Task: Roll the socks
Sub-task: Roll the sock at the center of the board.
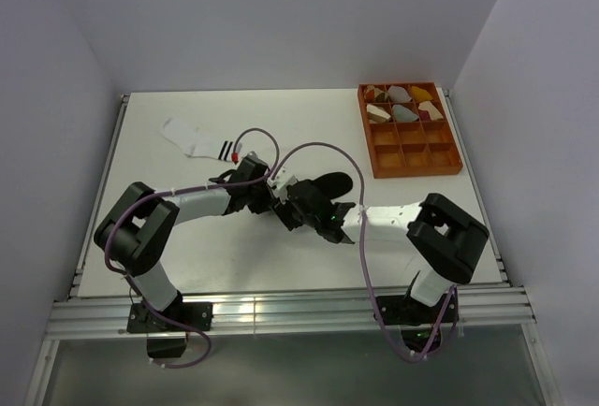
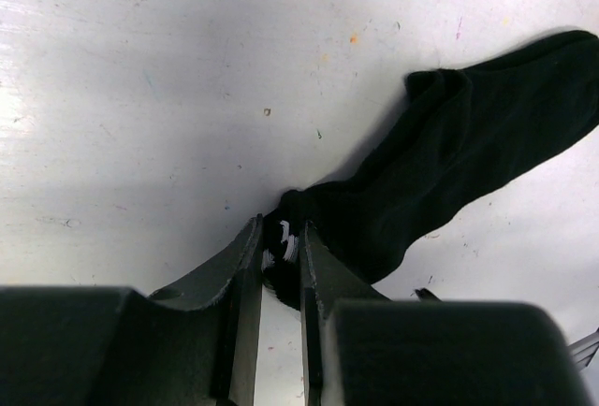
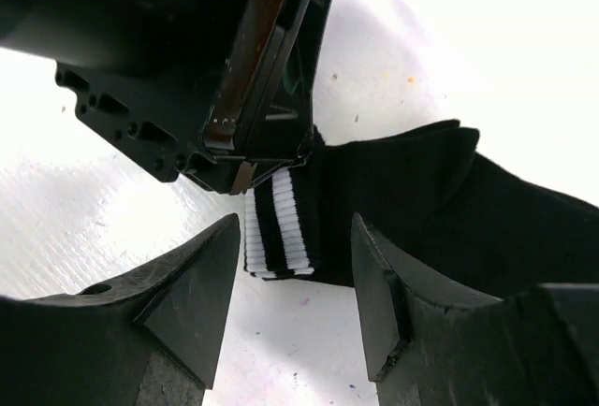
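Observation:
The black sock (image 1: 333, 183) lies on the white table, its toe pointing right. My left gripper (image 2: 281, 245) is shut on its white-striped cuff (image 3: 276, 224), pinching the folded edge just above the table. In the right wrist view the left gripper (image 3: 251, 139) comes in from above onto that cuff. My right gripper (image 3: 295, 238) is open, one finger on each side of the striped cuff, touching nothing. The white sock (image 1: 192, 137) with black cuff stripes lies flat at the far left, away from both grippers.
An orange compartment tray (image 1: 366, 135) stands at the back right, with several rolled bundles (image 1: 404, 104) in its far rows. Both arms meet near the middle of the table, and purple cables (image 1: 309, 149) loop over them.

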### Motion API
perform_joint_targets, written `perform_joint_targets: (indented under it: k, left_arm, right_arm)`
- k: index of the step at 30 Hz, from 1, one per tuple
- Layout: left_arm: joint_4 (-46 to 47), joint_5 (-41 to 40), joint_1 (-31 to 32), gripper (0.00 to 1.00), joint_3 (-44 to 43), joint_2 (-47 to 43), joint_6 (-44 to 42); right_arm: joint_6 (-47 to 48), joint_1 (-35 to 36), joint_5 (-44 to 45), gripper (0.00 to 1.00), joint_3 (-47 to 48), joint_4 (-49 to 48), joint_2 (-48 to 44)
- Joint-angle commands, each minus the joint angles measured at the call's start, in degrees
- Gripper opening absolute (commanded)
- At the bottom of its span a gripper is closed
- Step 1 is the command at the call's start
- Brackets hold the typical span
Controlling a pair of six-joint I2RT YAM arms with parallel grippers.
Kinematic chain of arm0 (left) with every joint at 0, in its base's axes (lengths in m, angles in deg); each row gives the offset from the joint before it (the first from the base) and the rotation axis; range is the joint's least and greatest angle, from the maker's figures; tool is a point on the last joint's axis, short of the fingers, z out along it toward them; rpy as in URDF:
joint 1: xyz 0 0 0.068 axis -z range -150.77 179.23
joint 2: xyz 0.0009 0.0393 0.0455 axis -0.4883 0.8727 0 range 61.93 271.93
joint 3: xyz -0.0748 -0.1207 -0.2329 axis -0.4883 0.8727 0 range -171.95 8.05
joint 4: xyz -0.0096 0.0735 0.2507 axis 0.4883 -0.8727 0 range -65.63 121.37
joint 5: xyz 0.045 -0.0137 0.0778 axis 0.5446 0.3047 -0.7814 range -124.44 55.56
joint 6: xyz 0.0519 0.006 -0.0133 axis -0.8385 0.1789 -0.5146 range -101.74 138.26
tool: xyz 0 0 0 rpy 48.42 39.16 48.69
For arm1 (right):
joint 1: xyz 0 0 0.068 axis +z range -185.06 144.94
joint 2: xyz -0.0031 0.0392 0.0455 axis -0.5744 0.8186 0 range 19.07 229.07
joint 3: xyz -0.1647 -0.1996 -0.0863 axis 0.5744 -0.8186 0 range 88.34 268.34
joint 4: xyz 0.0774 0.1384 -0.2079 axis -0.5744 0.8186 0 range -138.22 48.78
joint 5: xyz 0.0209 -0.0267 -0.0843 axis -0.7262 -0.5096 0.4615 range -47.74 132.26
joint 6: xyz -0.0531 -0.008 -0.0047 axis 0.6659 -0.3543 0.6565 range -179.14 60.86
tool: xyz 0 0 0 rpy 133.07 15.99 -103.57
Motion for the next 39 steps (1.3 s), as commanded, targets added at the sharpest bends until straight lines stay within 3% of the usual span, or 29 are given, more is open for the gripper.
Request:
perform_joint_targets:
  k: [1, 10, 20, 33, 39]
  left_arm:
    - [-3.3, 1.1, 0.5, 0.0, -0.1, 1.1, -1.2]
    - [-3.8, 1.1, 0.5, 0.0, -0.6, 0.9, -1.1]
    - [-4.3, 1.8, 0.5, 0.0, -1.0, 1.6, -0.5]
    - [-4.3, 2.2, 0.5, 0.0, -0.6, 1.7, -0.5]
    - [-4.6, 2.2, 0.5, 0.0, -1.0, 2.0, -0.7]
  right_arm:
    - [0.0, -0.3, -1.3, 0.58, 1.8, 0.4, 1.2]
    - [0.3, 0.1, -3.8, 0.57, 2.4, 2.5, 4.3]
    - [0.6, 3.3, 1.6, 0.56, 4.7, 4.7, 7.6]
    - [-1.0, 3.9, 8.7, 0.57, 5.3, 4.3, 3.5]
    - [-0.4, 3.9, 8.0, 0.57, 5.3, 4.0, 3.0]
